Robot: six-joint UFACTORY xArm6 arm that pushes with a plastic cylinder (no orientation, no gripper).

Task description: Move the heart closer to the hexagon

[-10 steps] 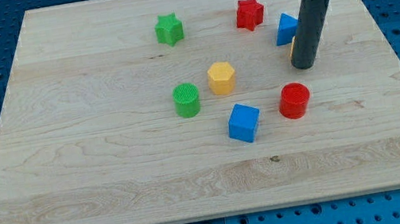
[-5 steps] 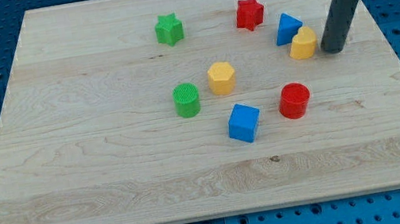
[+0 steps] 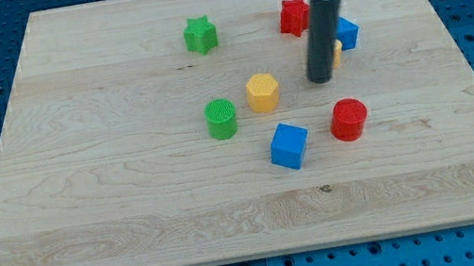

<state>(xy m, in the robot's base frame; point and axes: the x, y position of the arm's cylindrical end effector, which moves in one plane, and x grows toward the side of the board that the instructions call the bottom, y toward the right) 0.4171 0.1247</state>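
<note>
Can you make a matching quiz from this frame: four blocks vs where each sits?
Blocks:
1. green star
2. red cylinder
3. yellow hexagon
4. blue cube

Places:
A. just left of my tip
B. nearest the view's bottom
C. furthest toward the view's top left
D. below and right of my tip

Pairs: 1-C, 2-D, 3-A, 4-B

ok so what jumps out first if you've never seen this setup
The dark rod coming down from the view's top, my tip resting on the board right of the yellow hexagon and mostly hiding the yellow heart. Then the bright blocks scattered around it, like the red cylinder and blue cube below.
</note>
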